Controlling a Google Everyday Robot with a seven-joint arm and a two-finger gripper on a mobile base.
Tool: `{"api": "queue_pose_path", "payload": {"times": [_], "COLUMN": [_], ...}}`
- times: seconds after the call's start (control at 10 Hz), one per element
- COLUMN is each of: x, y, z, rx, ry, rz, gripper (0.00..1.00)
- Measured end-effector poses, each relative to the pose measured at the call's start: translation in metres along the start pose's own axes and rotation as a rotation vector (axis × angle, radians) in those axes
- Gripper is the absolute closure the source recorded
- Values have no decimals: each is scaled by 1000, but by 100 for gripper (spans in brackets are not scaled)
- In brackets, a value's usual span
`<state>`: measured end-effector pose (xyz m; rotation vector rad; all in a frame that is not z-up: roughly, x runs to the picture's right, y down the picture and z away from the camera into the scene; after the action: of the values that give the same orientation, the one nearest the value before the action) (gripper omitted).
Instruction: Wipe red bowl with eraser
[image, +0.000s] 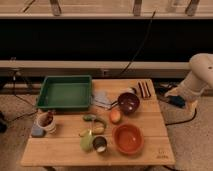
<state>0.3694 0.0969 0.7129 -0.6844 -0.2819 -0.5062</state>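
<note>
Pincer (177, 100): spread open, empty, beyond the edge of the counter (60, 150), right of and behind the red bowl (128, 138).
Eraser (144, 89): flat on the counter, behind the red bowl (past the maroon bowl (128, 102)).
Handling: probably light, stiff; pinch its long sides.

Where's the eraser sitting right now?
In the camera view, the eraser lies at the far right corner of the table, just behind the dark maroon bowl; the gripper hangs beyond the table's right edge, apart from it.
</note>
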Motion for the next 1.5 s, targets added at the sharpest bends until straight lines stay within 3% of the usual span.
{"api": "queue_pose_path", "payload": {"times": [0.3, 0.7, 1.2, 1.5], "x": [2, 20, 57, 65], "y": [-11, -85, -160, -184], "z": [9, 47, 83, 102], "rx": [22, 106, 241, 265], "ry": [12, 20, 91, 127], "rz": [-34, -145, -262, -329], "gripper": [20, 20, 20, 20]}}
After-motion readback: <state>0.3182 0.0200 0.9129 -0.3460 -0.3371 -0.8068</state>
